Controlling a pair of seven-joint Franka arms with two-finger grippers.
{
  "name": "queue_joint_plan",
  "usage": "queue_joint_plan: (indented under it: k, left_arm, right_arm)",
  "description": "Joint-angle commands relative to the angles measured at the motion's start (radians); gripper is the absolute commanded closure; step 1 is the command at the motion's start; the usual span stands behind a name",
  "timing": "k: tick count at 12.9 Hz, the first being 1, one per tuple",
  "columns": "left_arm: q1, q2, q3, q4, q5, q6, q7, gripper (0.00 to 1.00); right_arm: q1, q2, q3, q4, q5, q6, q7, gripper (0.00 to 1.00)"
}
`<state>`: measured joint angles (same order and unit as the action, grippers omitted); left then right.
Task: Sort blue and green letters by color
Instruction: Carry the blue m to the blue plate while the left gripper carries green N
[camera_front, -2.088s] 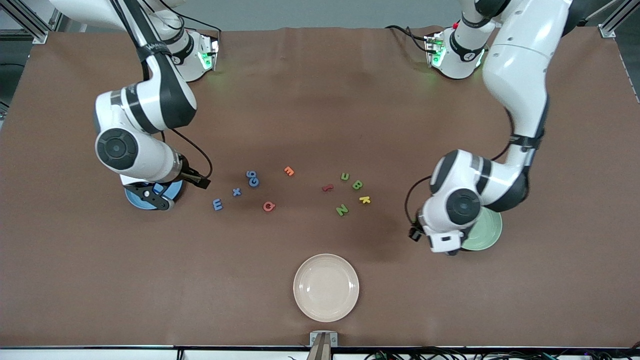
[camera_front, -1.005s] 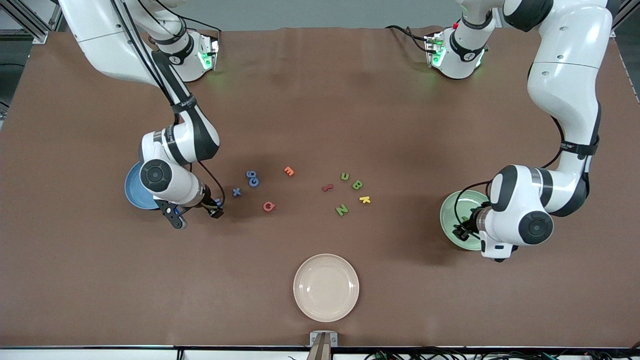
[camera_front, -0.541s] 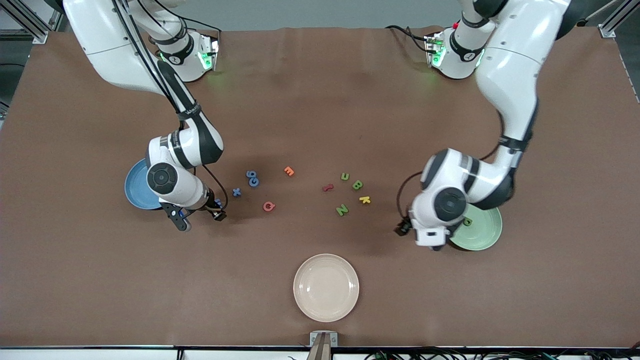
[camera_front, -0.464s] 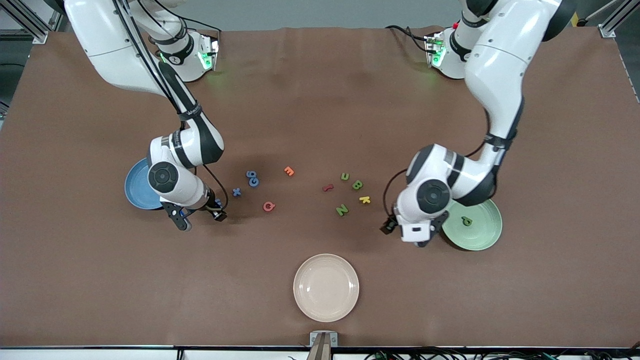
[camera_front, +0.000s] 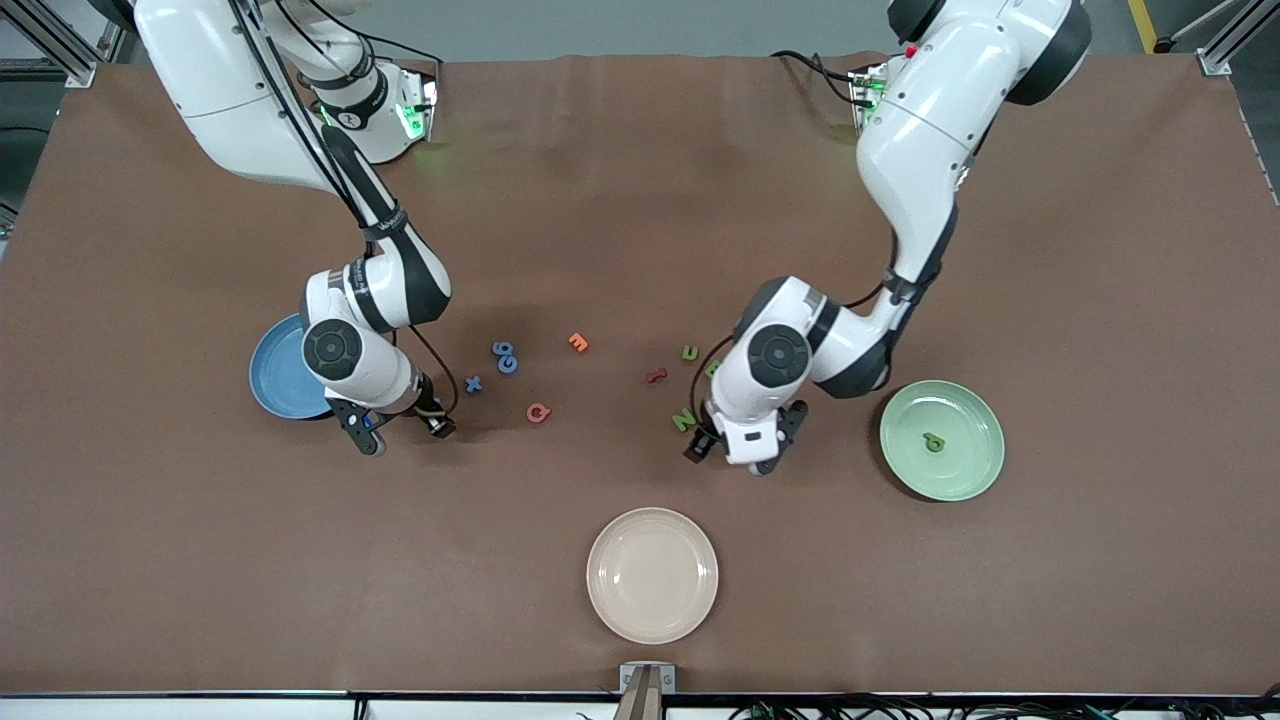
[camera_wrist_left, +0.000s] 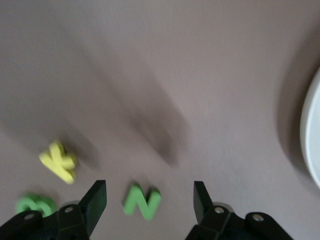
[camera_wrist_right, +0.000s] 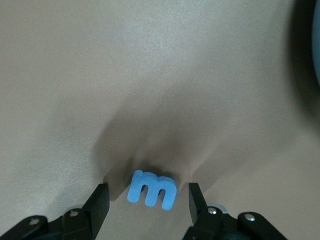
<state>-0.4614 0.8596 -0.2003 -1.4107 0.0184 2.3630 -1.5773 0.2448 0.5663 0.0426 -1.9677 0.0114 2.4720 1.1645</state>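
My right gripper (camera_front: 392, 428) is low over the table next to the blue plate (camera_front: 272, 385). Its fingers are open on either side of the blue E (camera_wrist_right: 151, 188), which the arm hides in the front view. Blue x (camera_front: 473, 384) and blue G and 6 (camera_front: 505, 357) lie close by. My left gripper (camera_front: 745, 452) is open over the green N (camera_front: 684, 420), which shows between its fingers (camera_wrist_left: 142, 201). Green u (camera_front: 690, 352) and green B (camera_front: 712, 368) lie beside that arm. The green P (camera_front: 934, 442) lies in the green plate (camera_front: 975, 470).
An orange letter (camera_front: 578, 342), a red Q (camera_front: 538, 412) and a red squiggle (camera_front: 655, 376) lie mid-table. The yellow K (camera_wrist_left: 60, 161) lies beside the N, hidden by the arm in the front view. A cream plate (camera_front: 652, 620) sits nearest the front camera.
My left arm has swung from the green plate to over the green N, leaving the P in the plate. My right gripper moved from the blue plate to over the blue E.
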Motion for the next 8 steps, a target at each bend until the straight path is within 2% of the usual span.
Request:
queue_joint_plan:
  k: [1, 4, 8]
  left_arm:
    - [-0.046, 0.038, 0.012, 0.052, -0.011, 0.001, -0.038, 0.21]
    - [-0.059, 0.047, 0.013, 0.042, 0.001, -0.001, -0.024, 0.22]
    - [-0.057, 0.061, 0.021, 0.042, 0.003, -0.004, 0.019, 0.22]
  right_arm:
    - [0.008, -0.006, -0.004, -0.016, -0.011, 0.013, 0.021, 0.39]
    - [0.007, -0.008, -0.004, -0.016, -0.028, 0.013, 0.021, 0.47]
    - [0.001, -0.008, -0.006, -0.011, -0.051, 0.013, 0.018, 0.63]
